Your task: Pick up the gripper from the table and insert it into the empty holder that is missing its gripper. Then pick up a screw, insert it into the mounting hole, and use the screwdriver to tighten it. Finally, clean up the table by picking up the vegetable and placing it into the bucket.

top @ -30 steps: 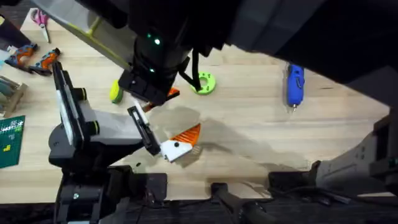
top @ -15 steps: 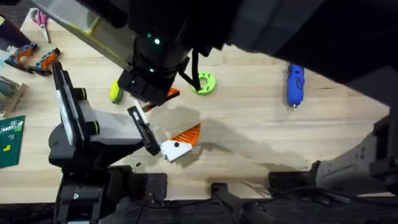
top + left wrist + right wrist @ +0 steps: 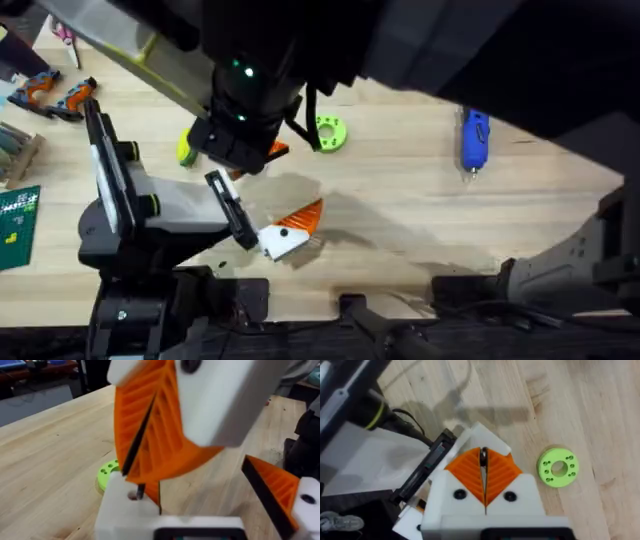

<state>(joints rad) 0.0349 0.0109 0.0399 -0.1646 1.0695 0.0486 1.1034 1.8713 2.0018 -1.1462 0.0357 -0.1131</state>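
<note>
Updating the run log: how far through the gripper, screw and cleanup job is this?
Looks done: the gripper appears seated on the holder. In hand: the right gripper is shut on a screw just above the holder; whether it has entered the hole is unclear. Left: tightening, since the screwdriver lies on the table, and binning the vegetable, also on the table.

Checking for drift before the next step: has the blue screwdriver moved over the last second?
No. The blue screwdriver lies in the same spot on the table, equally far from the green ring.
</note>
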